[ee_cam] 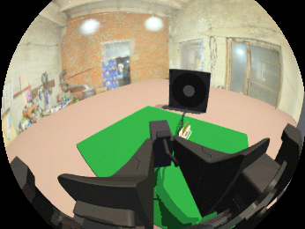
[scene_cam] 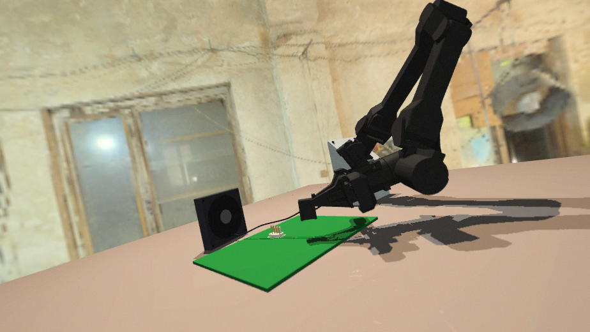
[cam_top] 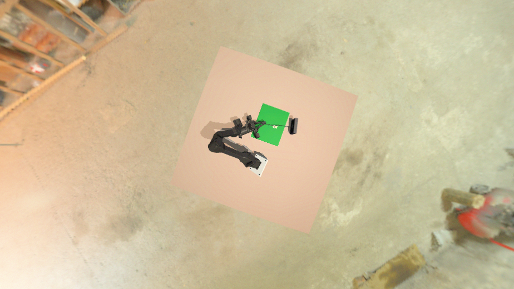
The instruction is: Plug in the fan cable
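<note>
The fan's black plug [scene_cam: 307, 214] is gripped between the closed jaws of the gripper [scene_cam: 310, 210] and hangs in the air just above the green board [scene_cam: 264, 264], not touching it. From the plug a thin black cable [scene_cam: 272, 221] runs down and to the left to the fan [scene_cam: 220, 218]. In the exterior view the four-pin header [scene_cam: 275, 232], a small pale socket with gold pins standing upright, sits on the board to the left of the plug and lower, with a clear gap between the two. In the wrist view the plug [ee_cam: 159, 129] shows at the tips of the fingers, with the header [ee_cam: 185, 132] just to its right and the fan [ee_cam: 189, 92] upright beyond it at the board's far edge.

The fan stands on the table [scene_cam: 454, 288] touching or just beside the board's left far edge; which one cannot be told. The black arm [scene_cam: 421, 103] folds down from a high elbow on the right, its wrist low and reaching left over the board's right end. Its shadow lies across the board and the table. The arm's grey base [cam_top: 261, 168] rests on the table near the board's corner in the top view.
</note>
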Robot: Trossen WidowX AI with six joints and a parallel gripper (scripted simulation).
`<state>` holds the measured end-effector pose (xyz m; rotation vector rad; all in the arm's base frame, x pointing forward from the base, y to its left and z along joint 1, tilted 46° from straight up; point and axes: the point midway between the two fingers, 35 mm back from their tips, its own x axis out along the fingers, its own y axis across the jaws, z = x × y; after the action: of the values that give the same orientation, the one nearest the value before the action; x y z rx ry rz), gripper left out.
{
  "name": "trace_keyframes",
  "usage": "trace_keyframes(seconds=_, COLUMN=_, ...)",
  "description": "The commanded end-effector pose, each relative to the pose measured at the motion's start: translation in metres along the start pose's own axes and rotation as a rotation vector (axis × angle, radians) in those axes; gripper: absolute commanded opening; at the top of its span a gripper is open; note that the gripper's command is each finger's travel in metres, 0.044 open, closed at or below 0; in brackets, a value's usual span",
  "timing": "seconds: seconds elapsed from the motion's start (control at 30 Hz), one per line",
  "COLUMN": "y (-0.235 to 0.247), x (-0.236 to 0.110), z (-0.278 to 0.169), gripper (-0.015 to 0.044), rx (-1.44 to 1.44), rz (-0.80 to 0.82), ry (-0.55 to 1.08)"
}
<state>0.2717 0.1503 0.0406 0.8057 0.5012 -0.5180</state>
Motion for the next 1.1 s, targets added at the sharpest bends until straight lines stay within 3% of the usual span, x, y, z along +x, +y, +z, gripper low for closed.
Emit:
trace_keyframes(seconds=0.0, y=0.000, x=0.001, z=-0.004, gripper=0.0000, rx=-0.003, rz=-0.001, ry=-0.006)
trace_keyframes(seconds=1.07, y=0.000, x=0.006, z=-0.031, gripper=0.0000, rx=-0.003, rz=-0.001, ry=-0.005)
